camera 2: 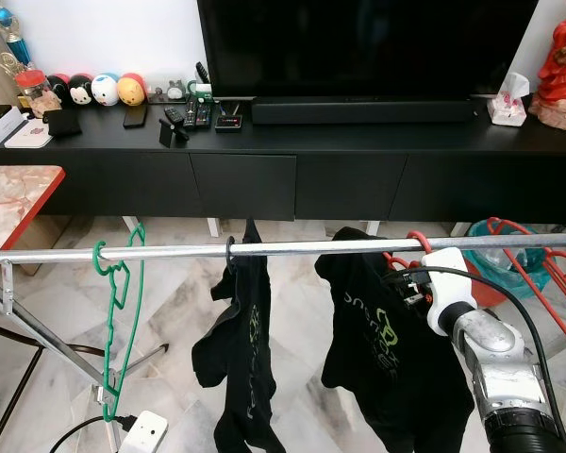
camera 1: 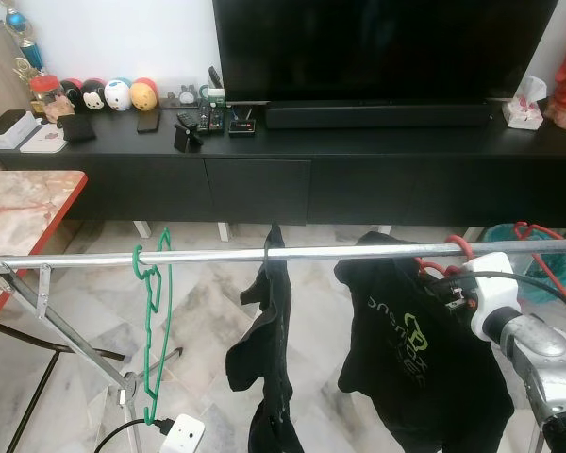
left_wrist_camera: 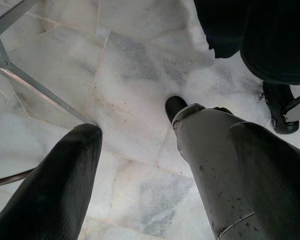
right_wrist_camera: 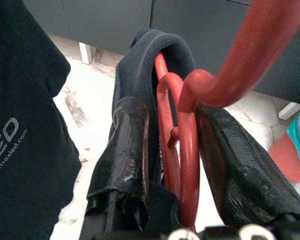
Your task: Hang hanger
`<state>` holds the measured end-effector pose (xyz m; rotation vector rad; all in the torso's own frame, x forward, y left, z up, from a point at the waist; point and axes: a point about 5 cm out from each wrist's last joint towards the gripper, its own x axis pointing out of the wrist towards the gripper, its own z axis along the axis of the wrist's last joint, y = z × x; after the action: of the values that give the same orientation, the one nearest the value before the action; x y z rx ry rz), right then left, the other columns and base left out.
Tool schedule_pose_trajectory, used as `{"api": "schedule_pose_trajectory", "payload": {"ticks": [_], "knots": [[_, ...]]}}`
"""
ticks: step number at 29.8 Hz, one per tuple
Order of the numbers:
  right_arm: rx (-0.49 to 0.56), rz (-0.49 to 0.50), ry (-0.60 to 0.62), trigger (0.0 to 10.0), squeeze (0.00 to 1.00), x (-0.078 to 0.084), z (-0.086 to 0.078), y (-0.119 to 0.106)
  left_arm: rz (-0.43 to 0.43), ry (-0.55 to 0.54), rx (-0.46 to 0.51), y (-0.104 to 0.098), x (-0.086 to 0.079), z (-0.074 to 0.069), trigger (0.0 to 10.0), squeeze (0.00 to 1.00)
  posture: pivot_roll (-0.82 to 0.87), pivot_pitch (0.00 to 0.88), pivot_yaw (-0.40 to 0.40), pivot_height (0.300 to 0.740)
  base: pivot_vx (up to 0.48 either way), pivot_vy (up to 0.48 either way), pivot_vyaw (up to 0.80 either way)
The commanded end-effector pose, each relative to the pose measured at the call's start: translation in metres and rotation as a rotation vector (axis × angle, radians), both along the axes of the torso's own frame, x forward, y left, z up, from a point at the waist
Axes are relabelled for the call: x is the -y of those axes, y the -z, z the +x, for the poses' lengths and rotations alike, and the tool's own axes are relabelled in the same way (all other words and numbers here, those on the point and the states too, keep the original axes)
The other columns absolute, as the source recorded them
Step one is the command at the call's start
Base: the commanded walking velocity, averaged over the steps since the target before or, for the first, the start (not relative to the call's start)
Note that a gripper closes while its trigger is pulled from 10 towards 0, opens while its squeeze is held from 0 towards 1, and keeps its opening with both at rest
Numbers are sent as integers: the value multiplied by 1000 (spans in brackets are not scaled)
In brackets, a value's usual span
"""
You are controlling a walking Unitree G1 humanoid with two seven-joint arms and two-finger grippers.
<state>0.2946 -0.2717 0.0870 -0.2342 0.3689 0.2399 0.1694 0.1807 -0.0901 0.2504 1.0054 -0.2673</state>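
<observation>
The long silver metal rail [camera 1: 358,253] is smooth and shines a little. The thin green plastic hanger [camera 1: 153,321] looks smooth, and the red plastic hanger [right_wrist_camera: 187,150] is glossy. The black cloth T-shirt [camera 1: 420,363] with pale print is soft and matt. The floor of white-grey marble tiles [left_wrist_camera: 140,90] is polished. The long black cabinet [camera 1: 377,175] looks matt, while the large black screen [camera 1: 382,47] is glossy. The right gripper [right_wrist_camera: 172,165] has black, rubbery, slightly shiny fingers [right_wrist_camera: 125,150].
</observation>
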Motion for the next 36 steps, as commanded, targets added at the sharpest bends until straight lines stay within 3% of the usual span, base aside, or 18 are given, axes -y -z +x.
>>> {"api": "schedule_pose_trajectory", "payload": {"ticks": [1, 22, 30, 36], "knots": [[-9, 3, -18, 0, 0, -5, 1, 3, 14, 9, -23, 2, -4, -5, 10000, 0, -42, 3, 45, 740, 0, 0, 0], [-5, 48, -19, 0, 0, -14, 1, 10, 20, 23, -30, 2, -5, -6, 10000, 0, -39, 0, 45, 740, 0, 0, 0], [191, 57, 111, 0, 0, -19, 9, -3, 23, 23, -28, 2, -5, -5, 10000, 0, -38, 7, 47, 740, 0, 0, 0], [335, 66, 149, 0, 0, -34, 3, -9, 22, 28, -28, 2, -5, -5, 10000, 0, -41, 13, 49, 740, 0, 0, 0]]}}
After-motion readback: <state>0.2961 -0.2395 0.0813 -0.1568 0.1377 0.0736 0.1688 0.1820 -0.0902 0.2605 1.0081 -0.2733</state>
